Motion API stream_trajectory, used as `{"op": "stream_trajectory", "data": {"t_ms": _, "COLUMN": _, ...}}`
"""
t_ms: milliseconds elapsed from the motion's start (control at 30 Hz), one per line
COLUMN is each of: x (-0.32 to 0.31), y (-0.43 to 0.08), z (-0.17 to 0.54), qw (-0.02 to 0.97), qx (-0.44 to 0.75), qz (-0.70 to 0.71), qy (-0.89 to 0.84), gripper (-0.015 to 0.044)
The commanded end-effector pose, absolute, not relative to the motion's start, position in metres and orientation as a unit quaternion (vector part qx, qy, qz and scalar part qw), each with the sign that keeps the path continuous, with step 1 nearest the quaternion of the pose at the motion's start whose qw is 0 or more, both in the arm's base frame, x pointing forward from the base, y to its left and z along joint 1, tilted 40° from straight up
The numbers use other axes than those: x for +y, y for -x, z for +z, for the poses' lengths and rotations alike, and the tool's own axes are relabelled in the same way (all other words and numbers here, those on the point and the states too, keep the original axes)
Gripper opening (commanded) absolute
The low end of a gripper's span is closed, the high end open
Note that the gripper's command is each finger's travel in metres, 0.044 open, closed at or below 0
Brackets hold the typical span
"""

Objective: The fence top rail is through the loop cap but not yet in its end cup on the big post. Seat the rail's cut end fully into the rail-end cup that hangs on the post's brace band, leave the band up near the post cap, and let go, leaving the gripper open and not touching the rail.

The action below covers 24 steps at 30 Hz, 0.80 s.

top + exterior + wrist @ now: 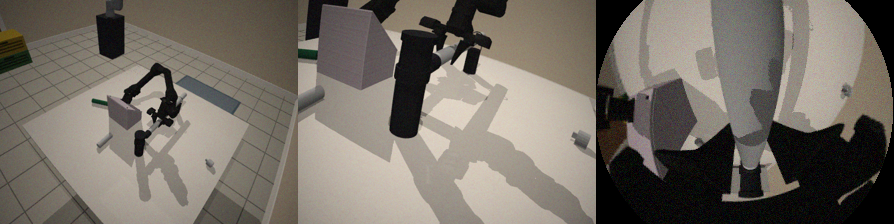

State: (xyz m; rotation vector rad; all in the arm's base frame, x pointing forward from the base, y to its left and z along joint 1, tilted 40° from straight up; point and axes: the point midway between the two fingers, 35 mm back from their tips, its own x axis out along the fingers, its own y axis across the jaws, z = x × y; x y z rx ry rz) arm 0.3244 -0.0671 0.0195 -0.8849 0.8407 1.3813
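Note:
The grey-white top rail (155, 127) (446, 53) (746, 65) runs slantwise above the white surface. My gripper (157, 123) (445, 56) (747, 122) is shut on the rail, a short way from its cut end. The big black post (139, 147) (407, 106) stands upright. Its brace band (411, 73) sits high, below the post cap (140, 133) (418, 33). The rail-end cup (147, 134) (435, 63) faces the rail, and the cut end meets its mouth; depth inside is hidden. The rail's far part passes the loop cap (479, 33) over the smaller black post (471, 61).
A pale purple slanted block (119, 112) (345, 40) stands left of the rail, with a green rod (99, 102) (307, 53) beyond it. A short grey cylinder (104, 140) (308, 98) lies left of the post. A small grey fitting (209, 162) (583, 139) lies right.

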Motion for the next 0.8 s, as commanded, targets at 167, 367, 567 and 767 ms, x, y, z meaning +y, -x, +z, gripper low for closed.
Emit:
{"op": "stream_trajectory", "data": {"t_ms": 167, "x": -0.067, "y": -0.324, "z": 0.02, "qw": 0.605, "qx": 0.364, "qz": 0.596, "qy": 0.382, "gripper": 0.0079}}
{"op": "stream_trajectory", "data": {"t_ms": 367, "x": -0.067, "y": -0.324, "z": 0.02, "qw": 0.605, "qx": 0.364, "qz": 0.596, "qy": 0.382, "gripper": 0.0236}}
{"op": "stream_trajectory", "data": {"t_ms": 567, "x": -0.066, "y": -0.324, "z": 0.042, "qw": 0.604, "qx": 0.363, "qz": 0.597, "qy": 0.382, "gripper": 0.0394}}
{"op": "stream_trajectory", "data": {"t_ms": 767, "x": -0.062, "y": -0.321, "z": 0.076, "qw": 0.604, "qx": 0.363, "qz": 0.598, "qy": 0.382, "gripper": 0.044}}
